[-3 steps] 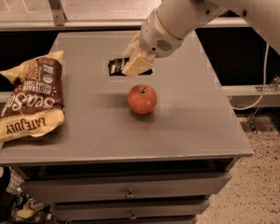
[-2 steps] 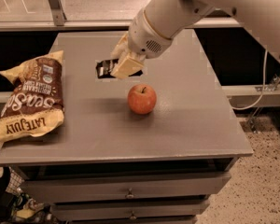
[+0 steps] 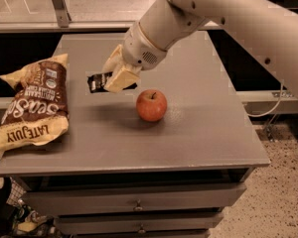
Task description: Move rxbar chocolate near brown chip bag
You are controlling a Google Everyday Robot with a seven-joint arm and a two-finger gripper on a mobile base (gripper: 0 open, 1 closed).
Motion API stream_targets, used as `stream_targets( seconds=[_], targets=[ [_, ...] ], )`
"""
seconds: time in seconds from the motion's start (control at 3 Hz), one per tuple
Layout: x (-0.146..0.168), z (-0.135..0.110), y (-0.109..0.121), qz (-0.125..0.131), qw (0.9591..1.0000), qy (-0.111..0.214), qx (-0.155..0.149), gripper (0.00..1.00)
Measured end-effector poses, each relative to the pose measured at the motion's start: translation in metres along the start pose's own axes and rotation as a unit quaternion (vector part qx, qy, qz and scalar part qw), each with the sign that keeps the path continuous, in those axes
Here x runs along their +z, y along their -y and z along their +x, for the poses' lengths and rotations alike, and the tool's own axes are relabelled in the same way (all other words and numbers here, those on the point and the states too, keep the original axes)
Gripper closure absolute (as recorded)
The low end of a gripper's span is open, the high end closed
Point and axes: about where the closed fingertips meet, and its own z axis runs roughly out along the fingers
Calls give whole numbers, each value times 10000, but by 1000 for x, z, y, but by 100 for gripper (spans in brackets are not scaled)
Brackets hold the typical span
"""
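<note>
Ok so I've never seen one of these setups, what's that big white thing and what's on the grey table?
The big white thing is a robot arm, part of a wheeled robot. There is one camera view, looking down on the grey table; where the camera sits I can't tell. At the arm's end a two-finger gripper, over the table's left-middle, pinches a small black snack bar, the rxbar chocolate. A brown chip bag with yellow ends lies at the left edge, and a red apple sits just right of the gripper. The bar is meant to end up near the bag.
</note>
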Motion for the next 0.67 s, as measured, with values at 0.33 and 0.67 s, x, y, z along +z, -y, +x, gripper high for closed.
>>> stream_targets(
  seconds=[0.33,0.67],
  targets=[
    [18,-13,-17,-224,9993,270,-155,100],
    [31,-25,-26,-452,9975,451,-308,100]
  ],
)
